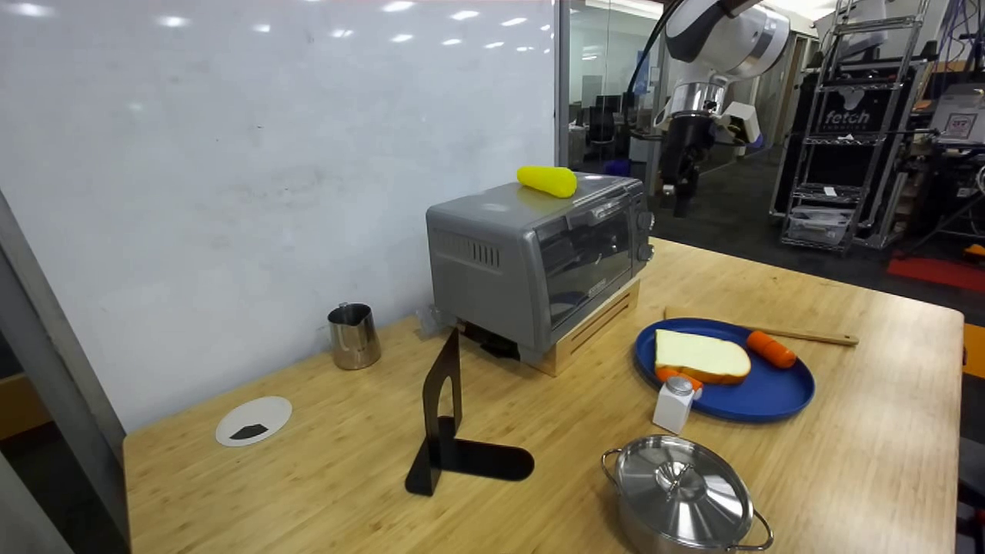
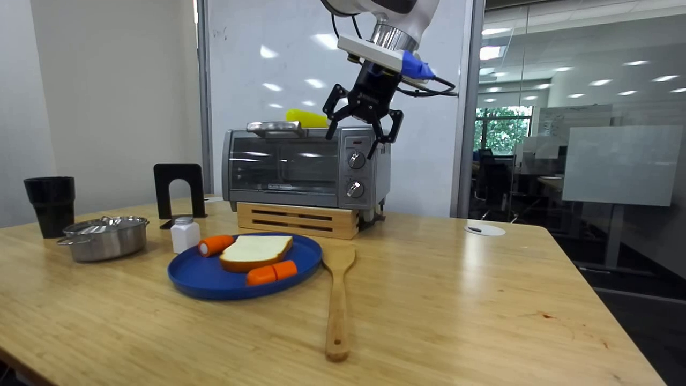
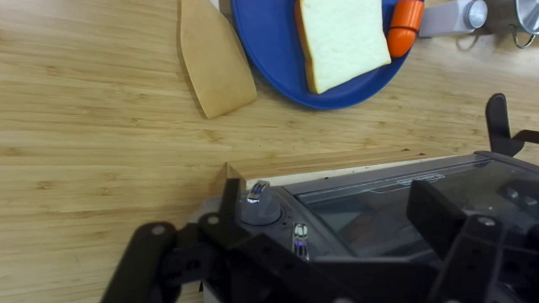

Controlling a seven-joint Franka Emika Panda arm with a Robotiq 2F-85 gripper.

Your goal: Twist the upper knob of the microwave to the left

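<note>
gripper (image 2: pixel 349 148): fingers (image 3: pixel 230 200) spread wide, holding nothing.
upper knob (image 2: pixel 356 160): on the microwave (image 2: pixel 308 170), below the gripper; in the wrist view it shows between the fingers, off centre toward the one away from the glass door (image 2: pixel 284 167). how deep the gap is cannot be told.
knob's long axis: chrome strip (image 3: pixel 300 242) looks roughly crosswise to the finger-to-finger line; the knob is partly hidden.
lower knob (image 2: pixel 355 188): farther below; a deep reach might bump it.
door handle (image 2: pixel 276 127): off the door-side finger; likely the main snag.
yellow piece (image 2: pixel 306 118): on the microwave's top, same side.
blue plate (image 2: pixel 214 284), wooden spatula (image 2: pixel 337 300): well below, probably no hindrance.
</note>
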